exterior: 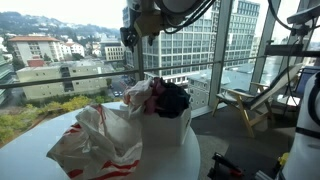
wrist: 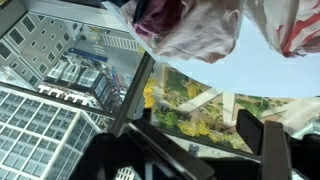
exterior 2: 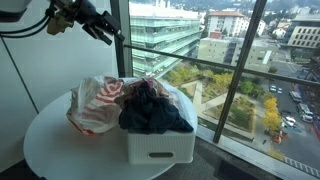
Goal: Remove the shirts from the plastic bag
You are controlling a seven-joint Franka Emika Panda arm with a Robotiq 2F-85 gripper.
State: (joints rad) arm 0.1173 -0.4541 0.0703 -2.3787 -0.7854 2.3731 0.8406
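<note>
Shirts (exterior 2: 150,112) heaped atop white bin (exterior 2: 160,150) on round surface (exterior 2: 50,150), by window. Black one uppermost, magenta + pale pink at side nearest bag. Heap rounded, no clear long axis.
Plastic bag (exterior 2: 93,100) slumped on surface, touching bin; long axis lies flat along surface. Mouth direction: can't tell.
Arm high above, well apart from heap, wrist tilted, claw (exterior 2: 112,33) angled down twd bin.
Wrist view: claw (wrist: 205,135) fingers spread wide, nothing btwn, empty.
</note>
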